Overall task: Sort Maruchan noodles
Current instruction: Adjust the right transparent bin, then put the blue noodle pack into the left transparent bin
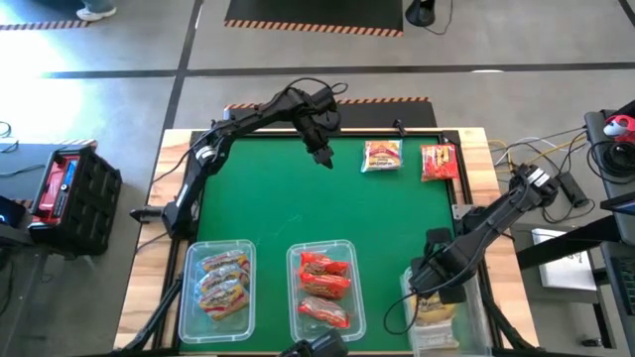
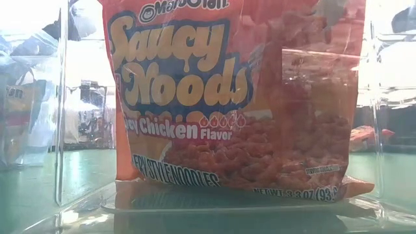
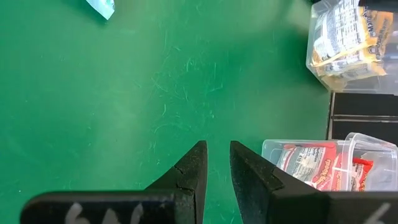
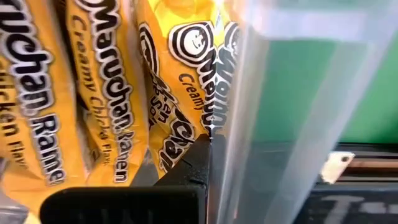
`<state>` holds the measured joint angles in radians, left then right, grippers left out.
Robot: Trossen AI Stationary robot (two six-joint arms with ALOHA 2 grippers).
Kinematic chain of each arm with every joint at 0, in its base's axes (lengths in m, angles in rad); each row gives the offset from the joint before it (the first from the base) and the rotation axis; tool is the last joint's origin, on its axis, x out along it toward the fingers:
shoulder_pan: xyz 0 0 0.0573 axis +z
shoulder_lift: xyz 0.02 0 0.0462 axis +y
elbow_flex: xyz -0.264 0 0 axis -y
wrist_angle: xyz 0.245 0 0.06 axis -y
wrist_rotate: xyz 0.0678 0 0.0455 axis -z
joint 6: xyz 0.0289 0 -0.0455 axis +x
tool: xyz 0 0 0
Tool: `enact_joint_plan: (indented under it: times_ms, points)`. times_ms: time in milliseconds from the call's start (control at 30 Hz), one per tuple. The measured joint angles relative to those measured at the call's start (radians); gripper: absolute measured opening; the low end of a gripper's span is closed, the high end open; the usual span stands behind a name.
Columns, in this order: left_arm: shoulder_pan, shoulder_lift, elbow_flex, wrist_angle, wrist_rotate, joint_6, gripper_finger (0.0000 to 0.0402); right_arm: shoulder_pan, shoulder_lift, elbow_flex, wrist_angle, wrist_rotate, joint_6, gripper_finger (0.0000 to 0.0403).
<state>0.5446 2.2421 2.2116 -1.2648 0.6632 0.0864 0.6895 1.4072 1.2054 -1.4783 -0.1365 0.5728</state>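
Note:
Two loose Maruchan noodle packets lie flat on the green mat at the far right, a yellow-orange one (image 1: 382, 156) and a red one (image 1: 438, 162). My left gripper (image 1: 324, 159) (image 3: 217, 152) hangs shut and empty over the mat's far middle, left of them. My right gripper (image 1: 437, 286) (image 4: 210, 140) points down, shut, over the clear bin (image 1: 478, 315) at the near right, where yellow packets (image 4: 99, 93) stand on edge. Both of its fingers show. My right gripper shows two dark fingers, the right one through the clear wall. The left one's tip stands beside the top edge of a yellow packet (image 4: 186, 93) and the bin's clear wall (image 4: 267, 112). I cannot tell whether it touches either.
Two more clear bins stand along the near edge. The left one (image 1: 187, 288) holds orange-pink packets and the middle one (image 1: 291, 288) holds red ones, among them a Saucy Noods packet (image 2: 234, 97) that fills the low view. The middle of the mat (image 1: 298, 208) is bare.

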Motion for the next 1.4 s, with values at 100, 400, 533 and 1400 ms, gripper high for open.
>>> enact_joint_plan:
  times_ms: [100, 400, 533, 1400]
  points:
    - [0.000, 0.000, 0.000, 0.003, 0.000, 0.000, 0.0052, 0.001, 0.009, -0.016, 0.011, -0.009, 0.010, 0.0013]
    - [0.000, 0.000, 0.000, 0.008, 0.000, -0.001, 0.0052, 0.000, 0.009, -0.054, -0.041, -0.031, 0.034, 0.0100]
    - [0.000, 0.000, 0.000, 0.013, 0.000, -0.002, 0.0052, -0.002, 0.001, -0.015, -0.094, -0.020, 0.096, 0.0135]
    - [-0.025, 0.000, 0.000, 0.269, -0.077, -0.096, 0.0052, -0.340, -0.400, 0.007, 0.096, 0.760, 0.564, 0.0127]
